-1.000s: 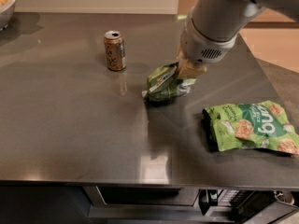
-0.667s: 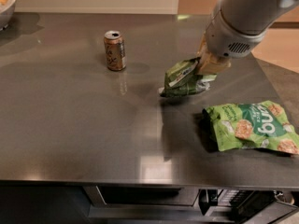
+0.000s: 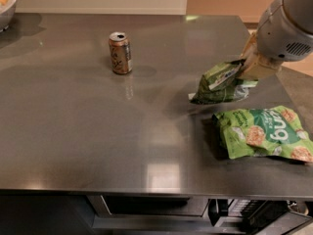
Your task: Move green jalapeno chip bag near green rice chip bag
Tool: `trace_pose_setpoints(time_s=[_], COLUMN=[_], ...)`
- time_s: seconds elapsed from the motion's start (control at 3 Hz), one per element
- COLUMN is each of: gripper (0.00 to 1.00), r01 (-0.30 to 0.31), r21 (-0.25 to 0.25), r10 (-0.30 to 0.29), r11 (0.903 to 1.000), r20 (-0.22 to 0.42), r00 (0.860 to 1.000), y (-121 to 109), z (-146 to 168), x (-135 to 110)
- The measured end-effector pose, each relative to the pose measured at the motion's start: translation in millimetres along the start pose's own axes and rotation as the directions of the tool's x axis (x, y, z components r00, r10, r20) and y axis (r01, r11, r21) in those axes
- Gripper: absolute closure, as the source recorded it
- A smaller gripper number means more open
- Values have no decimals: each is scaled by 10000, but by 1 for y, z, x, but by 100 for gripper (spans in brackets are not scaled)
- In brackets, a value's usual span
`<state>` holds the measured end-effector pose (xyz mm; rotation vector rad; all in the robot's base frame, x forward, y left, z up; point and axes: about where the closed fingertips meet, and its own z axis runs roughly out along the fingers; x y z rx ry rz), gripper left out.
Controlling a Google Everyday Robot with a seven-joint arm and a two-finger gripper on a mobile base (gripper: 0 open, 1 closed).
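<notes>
Our gripper (image 3: 247, 68) is on the right side of the table (image 3: 73, 131), at the end of the big gray arm (image 3: 286, 26) that comes in from the top right corner. We see its tan fingers (image 3: 255, 65) at the top right end of the green jalapeno chip bag (image 3: 217, 84), and the gripper is opening to let go of that bag. The bag is pale green and shiny, and it hangs tilted, with its high end in the gripper and its low end down to the left by the table top. We cannot tell if that low end touches the table, but a dark shadow lies right under it. The green rice chip bag (image 3: 261, 133) lies flat on the table just in front of it, near the right edge. It is bigger and bright green, with white letters and round tan crackers on it. The two bags are near each other, with a thin strip of bare table between them. We also see a tan soda can (image 3: 120, 53) standing up, well apart to the left. A bowl (image 3: 6, 6) peeks in at the top left corner.
</notes>
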<state>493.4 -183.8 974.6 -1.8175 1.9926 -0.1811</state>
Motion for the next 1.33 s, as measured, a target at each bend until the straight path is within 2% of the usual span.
trace_pose_setpoints(time_s=[0.67, 1.0, 1.33], gripper=[13, 0, 0], r01=[45, 65, 66], r21=[35, 48, 49], r10=[-45, -65, -66], r11=[10000, 10000, 10000], r20=[12, 19, 19], r00=[10000, 10000, 10000], y=[0, 0, 0], z=[-1, -1, -1], x=[-3, -4, -4])
